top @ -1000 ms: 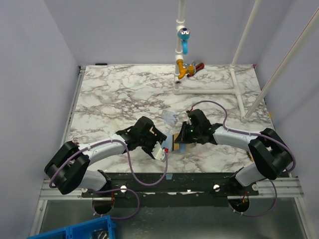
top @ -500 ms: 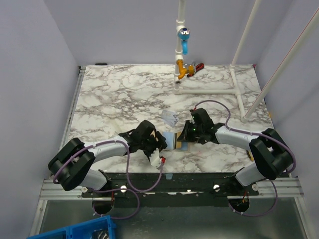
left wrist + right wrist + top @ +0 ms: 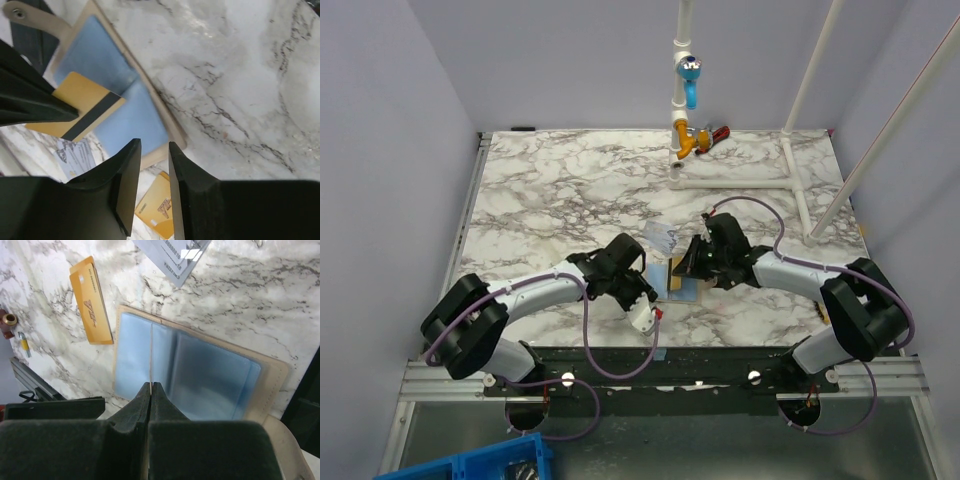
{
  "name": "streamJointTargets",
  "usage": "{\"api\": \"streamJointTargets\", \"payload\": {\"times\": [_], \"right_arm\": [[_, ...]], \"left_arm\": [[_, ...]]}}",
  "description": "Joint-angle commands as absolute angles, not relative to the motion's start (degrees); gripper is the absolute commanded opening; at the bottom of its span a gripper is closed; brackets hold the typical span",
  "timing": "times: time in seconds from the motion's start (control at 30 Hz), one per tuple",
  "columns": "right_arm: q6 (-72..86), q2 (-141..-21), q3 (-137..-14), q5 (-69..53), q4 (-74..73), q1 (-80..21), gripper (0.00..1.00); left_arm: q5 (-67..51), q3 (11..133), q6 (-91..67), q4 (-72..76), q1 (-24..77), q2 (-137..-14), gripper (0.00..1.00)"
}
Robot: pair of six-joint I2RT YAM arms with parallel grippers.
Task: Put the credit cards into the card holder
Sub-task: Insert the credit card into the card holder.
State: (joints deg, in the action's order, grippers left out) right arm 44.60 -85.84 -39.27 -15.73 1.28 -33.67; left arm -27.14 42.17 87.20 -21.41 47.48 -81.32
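Right gripper [image 3: 150, 385] pinches the gold striped card [image 3: 75, 102] edge-on over the open card holder [image 3: 210, 375] (mid-frame) to slot it; left gripper [image 3: 154, 147] stands narrow, empty.

- The card holder [image 3: 210, 375] lies open on the table [image 3: 540, 190], close to its near edge, about midway between left and right.
- The right end effector [image 3: 151, 386] hangs over the holder from the right. The held card [image 3: 75, 102] in it stands on edge above the holder's inside, near the fold — touching or not, I cannot tell.
- The left end effector [image 3: 154, 145] is just left of the holder, above the near card [image 3: 91, 300], which lies flat on the table just beside the holder's left edge.
- The far card [image 3: 662, 237] lies flat just behind the holder, apart from it.
- A pipe frame [image 3: 740, 183] stands at the table's far edge, right of centre.
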Motion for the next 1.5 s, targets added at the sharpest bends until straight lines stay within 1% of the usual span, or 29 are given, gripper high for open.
{"api": "streamJointTargets", "payload": {"times": [0.0,0.1,0.2,0.3,0.47,0.53,0.6,0.73,0.93,1.0,1.07,1.1,1.23,1.3,1.4,1.47], "right_arm": [[45.01,-87.82,-42.36,-13.85,3.86,-33.42,0.01],[44.91,-89.26,-43.06,-11.23,3.72,-33.4,0.01],[45.13,-91.69,-43.33,-12.55,5.73,-33.35,0.01],[45.56,-94.34,-43.24,-14.7,7.89,-33.47,0.01],[45.25,-95.24,-42.85,-17.38,8.41,-33.51,0.01],[44.48,-95.35,-42.63,-18.92,7.96,-33.57,0.01],[43.67,-95.62,-42.44,-19.77,6.75,-33.57,0.01],[42.34,-95.67,-41.4,-21.32,6.02,-33.57,0.01],[43.46,-92.0,-40.46,-18.87,4.74,-33.57,0.01],[43.82,-90.93,-39.89,-18.25,4.49,-33.51,0.01],[44.2,-90.45,-39.32,-17.93,4.16,-33.55,0.01],[44.43,-90.29,-38.99,-17.72,4.05,-33.56,0.01],[44.77,-90.47,-38.36,-18.23,3.37,-33.57,0.01],[44.73,-90.69,-38.33,-18.68,2.85,-33.57,0.04],[44.58,-90.22,-38.43,-18.68,1.58,-33.53,0.13],[44.48,-89.46,-38.35,-18.18,0.59,-33.47,0.16]], "left_arm": [[-29.93,45.67,80.02,-26.19,47.47,-79.24,0.29],[-29.52,46.29,79.15,-25.9,46.79,-78.71,0.29],[-28.2,46.23,81.51,-23.25,44.88,-79.84,0.3],[-27.63,45.6,86.2,-19.7,43.05,-81.15,0.36],[-27.42,44.11,91.56,-12.84,41.97,-83.57,0.55],[-27.55,44.46,93.16,-12.57,41.92,-84.91,0.57],[-28.39,44.8,94.34,-13.18,42.09,-85.73,0.57],[-30.2,43.78,97.82,-15.73,42.27,-85.72,0.53],[-30.82,41.67,100.34,-21.04,43.62,-84.54,0.47],[-30.55,40.72,101.29,-21.76,44.31,-84.17,0.49],[-30.29,40.84,101.43,-22.66,44.94,-84.4,0.55],[-30.04,41.22,101.52,-23.33,45.12,-84.63,0.56],[-29.53,43.59,100.22,-25.89,45.66,-85.87,0.57],[-29.81,44.41,99.33,-27.24,45.72,-86.09,0.53],[-29.78,45.22,98.62,-28.62,45.83,-86.33,0.47],[-29.63,44.87,98.28,-28.15,45.91,-86.3,0.45]]}}
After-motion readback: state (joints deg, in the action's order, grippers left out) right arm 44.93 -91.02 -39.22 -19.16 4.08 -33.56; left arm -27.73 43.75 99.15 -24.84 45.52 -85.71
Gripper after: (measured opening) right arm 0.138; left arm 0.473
